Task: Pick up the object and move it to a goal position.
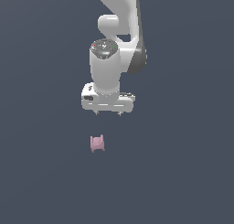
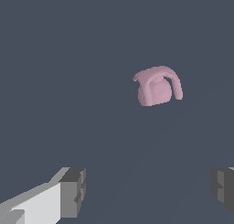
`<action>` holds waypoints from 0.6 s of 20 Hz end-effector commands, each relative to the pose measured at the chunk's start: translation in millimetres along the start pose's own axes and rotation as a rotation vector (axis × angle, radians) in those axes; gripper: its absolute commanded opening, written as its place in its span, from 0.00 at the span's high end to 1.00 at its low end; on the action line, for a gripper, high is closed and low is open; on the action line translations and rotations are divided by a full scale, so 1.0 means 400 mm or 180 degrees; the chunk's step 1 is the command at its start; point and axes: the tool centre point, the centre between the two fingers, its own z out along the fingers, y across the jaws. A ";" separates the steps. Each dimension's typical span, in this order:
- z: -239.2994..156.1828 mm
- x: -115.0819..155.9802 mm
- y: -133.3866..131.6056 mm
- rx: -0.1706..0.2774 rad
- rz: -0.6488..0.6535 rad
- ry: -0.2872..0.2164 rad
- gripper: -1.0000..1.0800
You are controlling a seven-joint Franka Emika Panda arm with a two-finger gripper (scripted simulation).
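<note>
The object (image 1: 97, 143) is a small pale-pink lumpy block with short nubs, lying on the dark grey floor. It also shows in the wrist view (image 2: 157, 87). My white gripper (image 1: 108, 113) hangs above the floor, apart from the object, which lies below it in the exterior view and slightly toward that view's left. The jaws stand wide apart with nothing between them. In the wrist view the two grey fingertips (image 2: 73, 192) frame the gripper's gap (image 2: 147, 191), and the object sits clear of them.
The white arm (image 1: 114, 45) rises from the gripper toward the top of the exterior view. The plain dark grey floor (image 1: 183, 173) fills the rest of both views.
</note>
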 end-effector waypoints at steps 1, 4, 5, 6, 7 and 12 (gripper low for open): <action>0.000 0.000 0.000 0.0000 0.0000 0.0000 0.04; -0.007 0.003 -0.008 -0.0008 -0.0044 0.0007 0.04; -0.013 0.006 -0.014 -0.0014 -0.0077 0.0013 0.04; -0.020 0.008 -0.022 -0.0021 -0.0118 0.0019 0.04; -0.027 0.010 -0.028 -0.0028 -0.0152 0.0025 0.04; -0.038 0.011 -0.039 -0.0038 -0.0196 0.0034 0.04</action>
